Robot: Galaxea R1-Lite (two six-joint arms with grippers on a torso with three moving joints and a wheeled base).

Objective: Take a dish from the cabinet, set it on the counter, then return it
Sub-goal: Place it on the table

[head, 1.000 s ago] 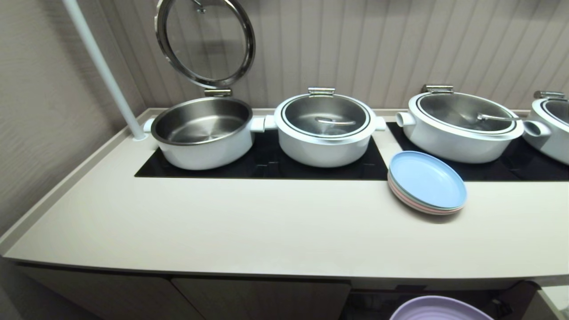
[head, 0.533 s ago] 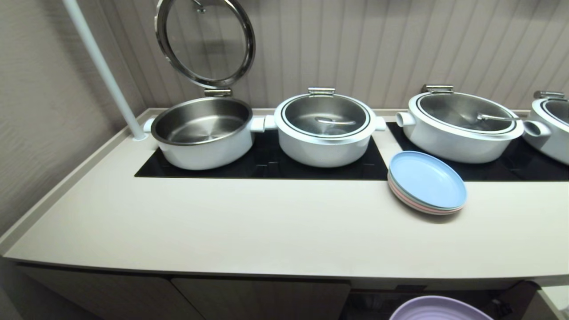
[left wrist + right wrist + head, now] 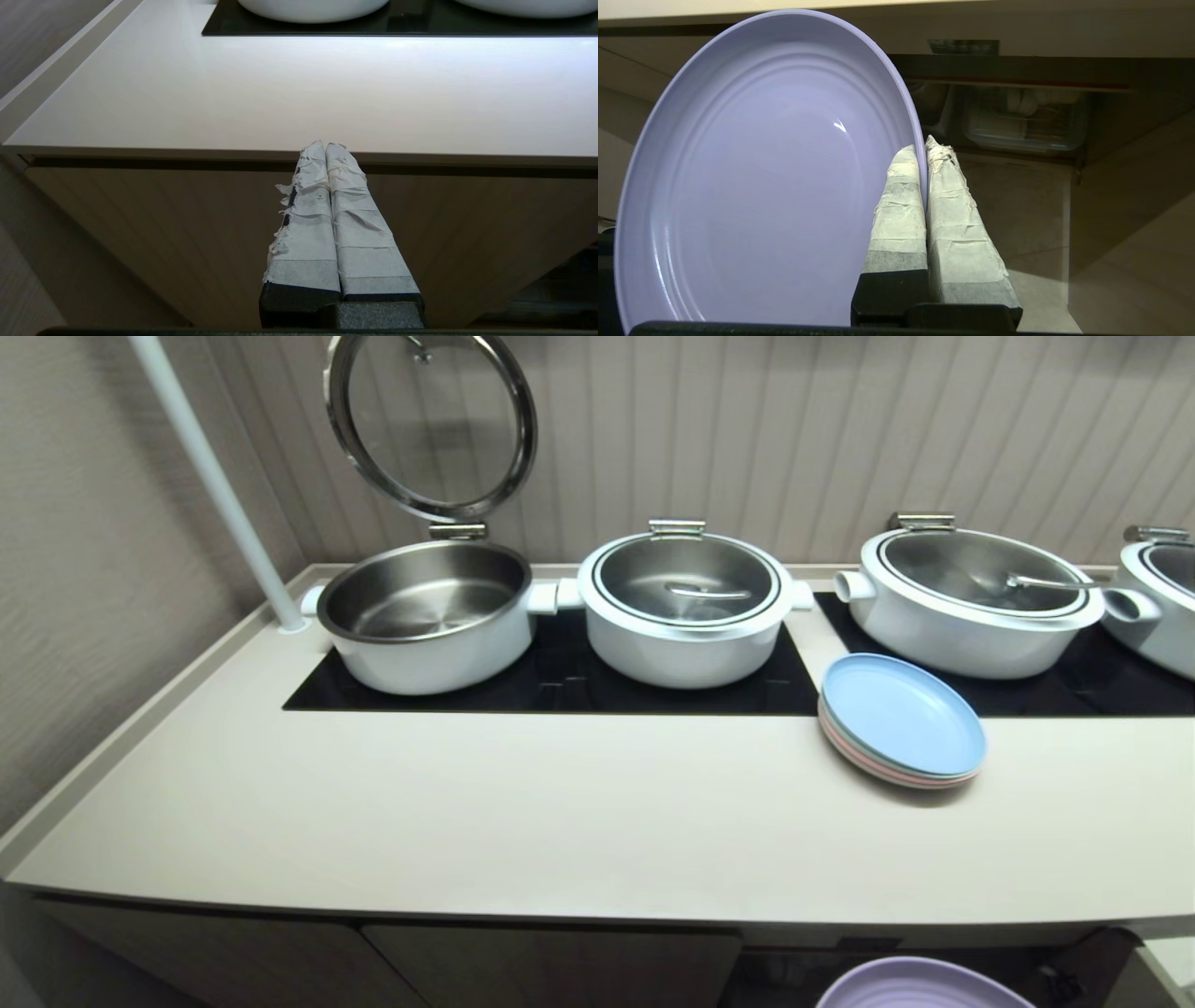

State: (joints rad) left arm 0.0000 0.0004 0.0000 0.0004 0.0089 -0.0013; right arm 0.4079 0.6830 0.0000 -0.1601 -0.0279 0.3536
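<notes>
A white pole [image 3: 215, 485] rises from the far left corner of the counter [image 3: 560, 812]. Next along, 4 white pots stand on the black cooktop panels [image 3: 560, 681]: the 1st pot [image 3: 425, 616] has its glass lid [image 3: 431, 420] raised upright, and the other 3 are covered. A stack of plates [image 3: 901, 721], blue on top, rests on the counter in front of the 3rd pot [image 3: 971, 602].

The left gripper [image 3: 325, 147] is parked in front of a closed door of the cabinet [image 3: 187, 233], just below the counter edge, its taped fingers pressed together on nothing.

To the right, the right gripper [image 3: 924, 144] is clenched on the rim of the dish [image 3: 756, 177]. The lavender dish is held tilted, below the counter edge, in front of the open cabinet compartment [image 3: 1017, 121].
</notes>
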